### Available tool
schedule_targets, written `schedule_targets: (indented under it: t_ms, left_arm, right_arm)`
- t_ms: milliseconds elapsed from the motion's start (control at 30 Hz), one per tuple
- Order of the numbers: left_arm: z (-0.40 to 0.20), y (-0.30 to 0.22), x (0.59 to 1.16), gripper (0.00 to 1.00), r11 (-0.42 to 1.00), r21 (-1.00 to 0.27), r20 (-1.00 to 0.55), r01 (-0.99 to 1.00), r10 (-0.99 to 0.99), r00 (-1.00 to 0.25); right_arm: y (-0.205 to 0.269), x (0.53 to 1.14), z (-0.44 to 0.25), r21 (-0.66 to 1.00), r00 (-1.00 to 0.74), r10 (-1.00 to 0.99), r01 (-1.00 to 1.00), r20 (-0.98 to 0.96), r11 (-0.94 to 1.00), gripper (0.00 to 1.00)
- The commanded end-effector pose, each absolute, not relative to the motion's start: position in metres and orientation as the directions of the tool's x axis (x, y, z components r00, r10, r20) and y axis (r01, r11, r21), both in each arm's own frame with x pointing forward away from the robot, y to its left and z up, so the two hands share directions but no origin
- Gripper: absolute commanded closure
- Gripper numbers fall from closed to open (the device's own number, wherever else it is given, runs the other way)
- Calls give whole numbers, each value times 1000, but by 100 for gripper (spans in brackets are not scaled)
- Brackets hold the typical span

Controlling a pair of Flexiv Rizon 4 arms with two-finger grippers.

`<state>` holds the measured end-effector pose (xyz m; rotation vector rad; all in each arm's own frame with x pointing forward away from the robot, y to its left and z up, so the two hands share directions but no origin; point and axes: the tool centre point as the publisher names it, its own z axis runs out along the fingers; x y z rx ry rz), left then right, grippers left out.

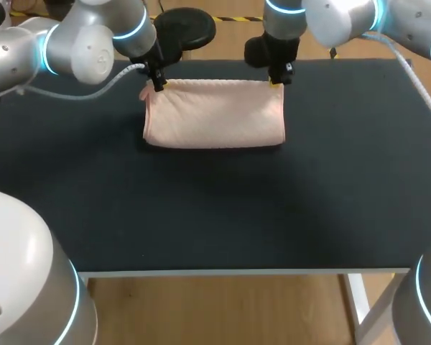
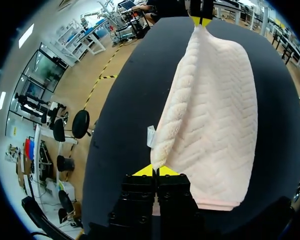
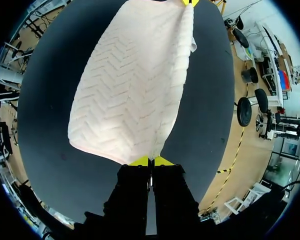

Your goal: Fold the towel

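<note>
A pale pink towel (image 1: 214, 113) lies folded on the black table (image 1: 201, 208), toward its far side. My left gripper (image 1: 159, 86) is shut on the towel's far left corner. My right gripper (image 1: 276, 82) is shut on the far right corner. In the left wrist view the towel (image 2: 210, 110) stretches ahead from my shut left gripper (image 2: 155, 171) to the other arm's yellow tips (image 2: 202, 21). In the right wrist view the towel (image 3: 135, 85) runs from my shut right gripper (image 3: 151, 161) to the left arm's tips (image 3: 190, 2). A small white tag (image 2: 150, 136) shows at the towel's edge.
The black mat covers the whole table, and its white front edge (image 1: 244, 272) runs across the near side. Bare mat lies in front of the towel and to both sides. Both arms come in over the table's far edge.
</note>
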<state>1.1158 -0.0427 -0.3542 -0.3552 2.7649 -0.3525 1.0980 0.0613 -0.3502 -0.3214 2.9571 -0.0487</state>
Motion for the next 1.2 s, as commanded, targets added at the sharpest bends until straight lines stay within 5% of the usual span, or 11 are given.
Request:
schedule_targets:
  t_ms: [33,267,300,333,367,400,1200]
  left_arm:
    - [-360,-43,1125,100,938,-277,-281,-210,-288,-916]
    - [-368,-39,1136,100,940,-245,-274,-237,-301,-913]
    - [-369,-38,1138,91,939,-240,-272,-245,-307,-912]
    - [-370,-37,1139,69,938,-238,-270,-251,-312,-911]
    - [-370,-36,1141,0,933,-248,-261,-259,-322,-910]
    - [-371,-35,1142,0,931,-252,-257,-265,-329,-909]
    - [-296,-2,1073,0,793,-571,-81,-213,-312,-947]
  right_arm:
    - [71,1110,-360,-62,-967,-220,-214,-125,975,100]
    - [76,1117,-367,-77,-966,-216,-207,-140,975,100]
    - [77,1118,-368,-77,-967,-214,-205,-141,976,98]
    - [77,1119,-369,-79,-967,-212,-202,-142,976,90]
    - [77,1119,-370,-72,-970,-199,-191,-139,979,19]
    - [76,1119,-370,-73,-970,-189,-180,-153,981,0]
    - [63,1063,-307,19,-953,-59,-67,-298,998,0]
